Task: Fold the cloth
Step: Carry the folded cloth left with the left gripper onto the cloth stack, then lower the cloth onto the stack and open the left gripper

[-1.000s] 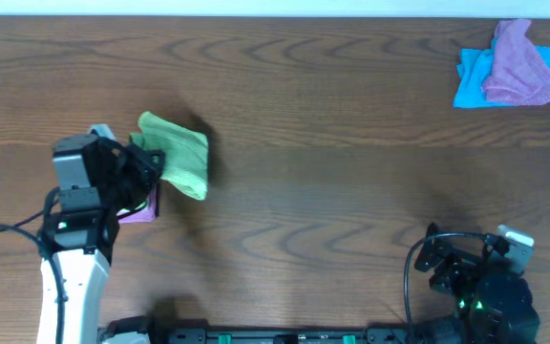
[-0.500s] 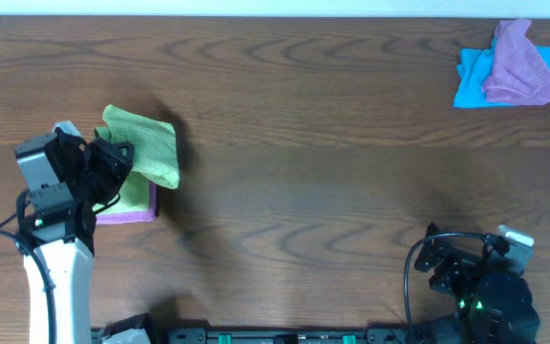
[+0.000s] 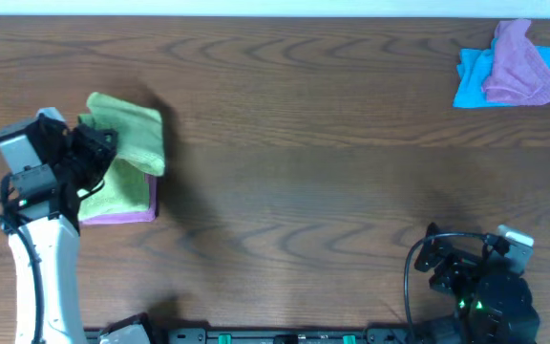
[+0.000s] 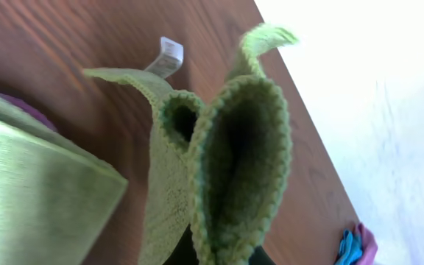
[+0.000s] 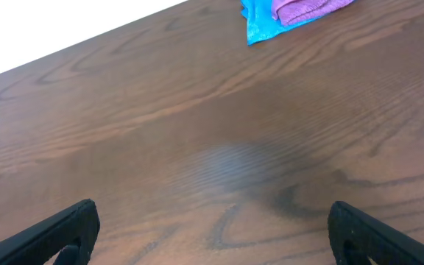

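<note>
Left gripper [image 3: 92, 153], arm [image 3: 38, 263] outstretched at left, pinches the cloth [image 3: 134, 134]

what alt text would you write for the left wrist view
Close-up of the cloth, lime green and folded into a loop, pinched in the shut left gripper at the bottom edge, its white tag showing against the brown wooden table. Another green cloth blurs the left foreground.
</note>
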You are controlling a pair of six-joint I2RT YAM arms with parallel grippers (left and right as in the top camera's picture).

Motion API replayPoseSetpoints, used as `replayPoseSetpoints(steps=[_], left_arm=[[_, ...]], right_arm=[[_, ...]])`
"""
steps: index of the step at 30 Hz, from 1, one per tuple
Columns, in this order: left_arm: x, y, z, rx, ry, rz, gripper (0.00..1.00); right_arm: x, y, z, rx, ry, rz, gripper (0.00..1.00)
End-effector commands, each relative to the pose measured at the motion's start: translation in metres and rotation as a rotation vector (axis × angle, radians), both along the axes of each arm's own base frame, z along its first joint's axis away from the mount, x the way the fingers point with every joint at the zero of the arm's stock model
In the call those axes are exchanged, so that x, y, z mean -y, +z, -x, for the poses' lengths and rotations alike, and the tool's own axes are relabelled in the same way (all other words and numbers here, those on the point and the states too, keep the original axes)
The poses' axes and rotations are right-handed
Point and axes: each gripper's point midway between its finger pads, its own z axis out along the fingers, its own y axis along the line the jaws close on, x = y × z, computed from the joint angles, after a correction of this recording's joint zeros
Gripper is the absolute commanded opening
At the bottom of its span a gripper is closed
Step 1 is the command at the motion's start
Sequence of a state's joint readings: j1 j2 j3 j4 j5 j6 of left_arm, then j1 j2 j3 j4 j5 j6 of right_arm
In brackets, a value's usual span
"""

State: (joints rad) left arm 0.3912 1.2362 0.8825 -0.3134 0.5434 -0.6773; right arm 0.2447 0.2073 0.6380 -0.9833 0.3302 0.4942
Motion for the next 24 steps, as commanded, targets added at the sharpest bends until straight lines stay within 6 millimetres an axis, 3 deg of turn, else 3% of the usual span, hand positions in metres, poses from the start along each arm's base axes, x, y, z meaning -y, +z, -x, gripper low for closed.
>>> replayPoseSetpoints(steps=[1,24], left_arm=[[-0.011,0.013,0.000,0.029,0.004,-0.007,0.05],[-0.030,-0.004,0.020,-0.058,0.046,-0.014,0.06]], right_arm=[[0.004,-0.001,0.001,0.002,-0.032,-0.009,0.99],[0.004,-0.001,0.001,0.002,-0.032,-0.009,0.99]])
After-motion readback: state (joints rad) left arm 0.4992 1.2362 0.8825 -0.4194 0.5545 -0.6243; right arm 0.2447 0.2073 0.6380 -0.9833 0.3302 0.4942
